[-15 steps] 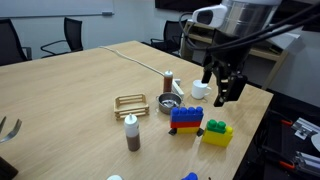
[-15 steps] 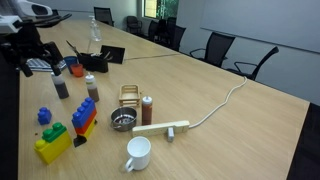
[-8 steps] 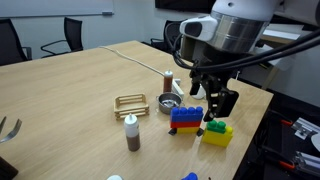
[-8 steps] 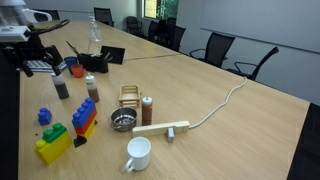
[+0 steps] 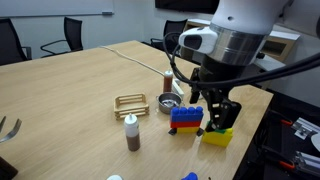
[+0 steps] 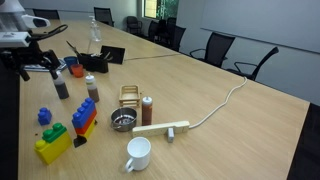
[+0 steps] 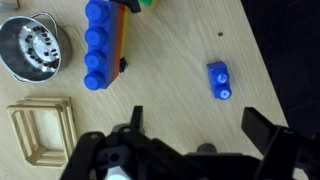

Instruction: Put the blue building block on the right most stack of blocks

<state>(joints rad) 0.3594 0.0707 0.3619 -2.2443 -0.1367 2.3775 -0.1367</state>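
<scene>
A pale wooden conference table (image 5: 70, 85) stands among black office chairs (image 6: 225, 45). The wrist view shows the gripper (image 7: 197, 125) with its fingers spread wide and empty, above the blue building block (image 7: 220, 80) lying loose on the wood. An exterior view places it near the right most stack of blocks (image 6: 52, 143).

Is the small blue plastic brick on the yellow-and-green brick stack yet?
Off: the small blue plastic brick lies alone on the wooden table.
</scene>
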